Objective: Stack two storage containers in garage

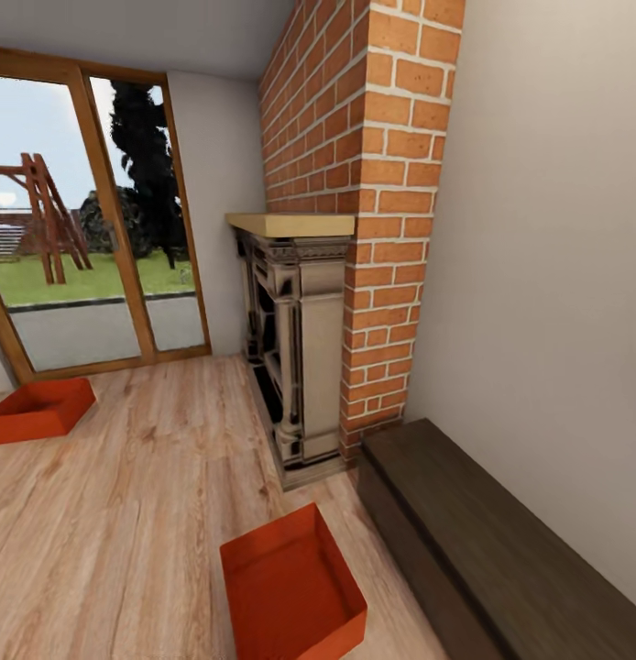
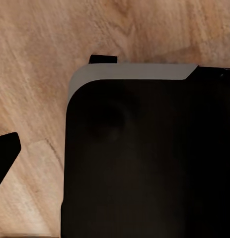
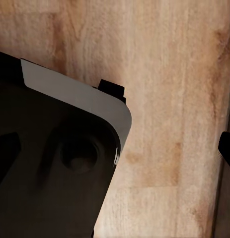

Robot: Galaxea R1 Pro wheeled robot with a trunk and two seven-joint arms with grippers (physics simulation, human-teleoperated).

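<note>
- Here, the nearer storage container lies on the light wood-plank floor in the head view, just in front of the fireplace's base and beside the end of a dark bench; it is an orange-red, shallow, open-top tray with low straight walls, turned at an angle, and its near corner is cut off by the picture's lower edge.
- The second storage container, same colour and shape, sits well apart from the first, on the planks close to the glass doors; its left end runs out of the picture.
- The fireplace has a carved, pale stone-like surround under a plain light wooden mantel, set into a chimney of orange brick with pale mortar.
- The dark bench is a long, low block of dark brown wood grain against the plain pale wall, cut off at the lower right.
- Wood-framed glass doors show grass, a wooden swing frame and a dark tree outside.
- In the left wrist view, a large black body with a grey rounded edge covers most of the planks; the left end effector's state cannot be told.
- In the right wrist view, a similar dark, grey-edged body hangs over the planks; the right end effector's state cannot be told either.
</note>
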